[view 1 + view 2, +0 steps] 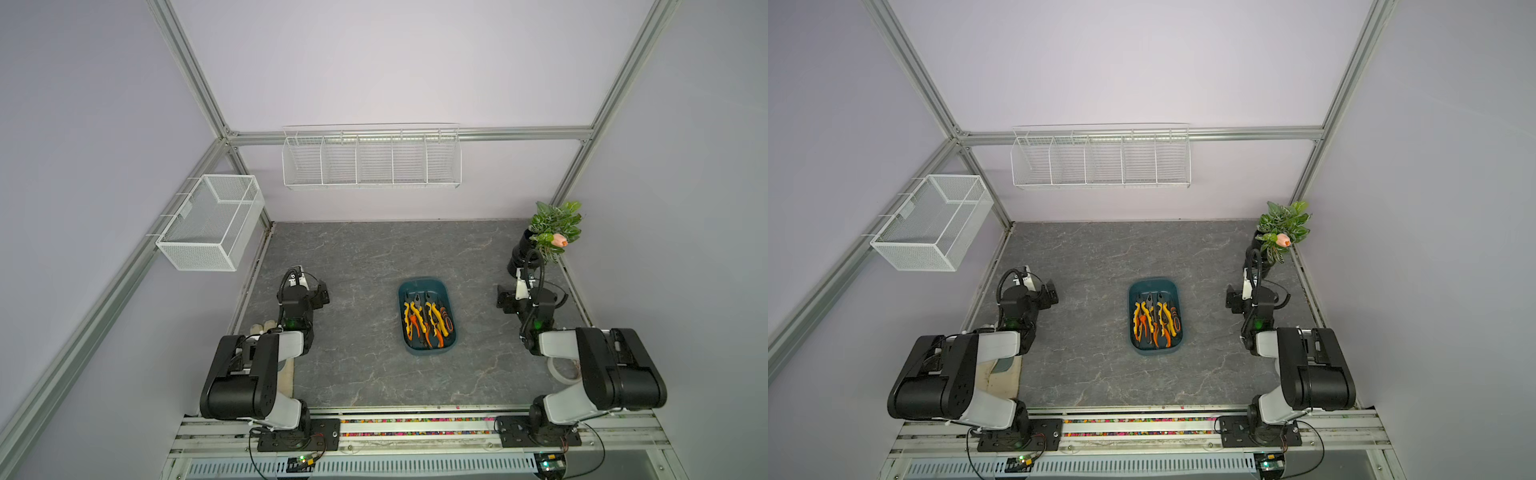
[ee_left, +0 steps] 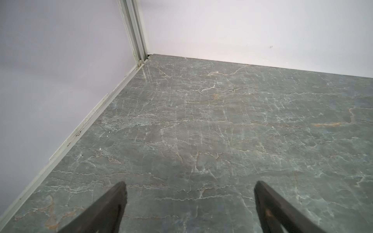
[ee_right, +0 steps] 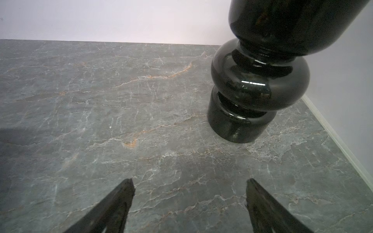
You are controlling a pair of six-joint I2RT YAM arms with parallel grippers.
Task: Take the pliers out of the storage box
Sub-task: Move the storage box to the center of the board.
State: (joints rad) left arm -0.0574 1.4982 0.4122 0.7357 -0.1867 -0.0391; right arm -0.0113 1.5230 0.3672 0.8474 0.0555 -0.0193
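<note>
The dark teal storage box [image 1: 423,284] [image 1: 1152,283] sits on the grey marble tabletop, midway between my two arms. Several pliers [image 1: 429,319] [image 1: 1158,318] lie packed side by side inside it, some with yellow-and-black handles and some with orange-and-black handles, their dark jaws pointing toward the back wall. My left gripper [image 1: 321,294] [image 1: 1053,292] [image 2: 189,182] hovers well left of the box, open over bare tabletop. My right gripper [image 1: 503,300] [image 1: 1232,299] [image 3: 189,179] hangs to the right of the box, open and holding nothing. Neither wrist view shows the box or the pliers.
A glossy black vase [image 3: 258,80] [image 1: 521,254] with a green plant [image 1: 557,224] stands at the back right, just beyond my right gripper. Two white wire baskets [image 1: 212,224] [image 1: 372,160] hang on the left and back walls. A roll of tape [image 1: 561,371] lies under the right arm.
</note>
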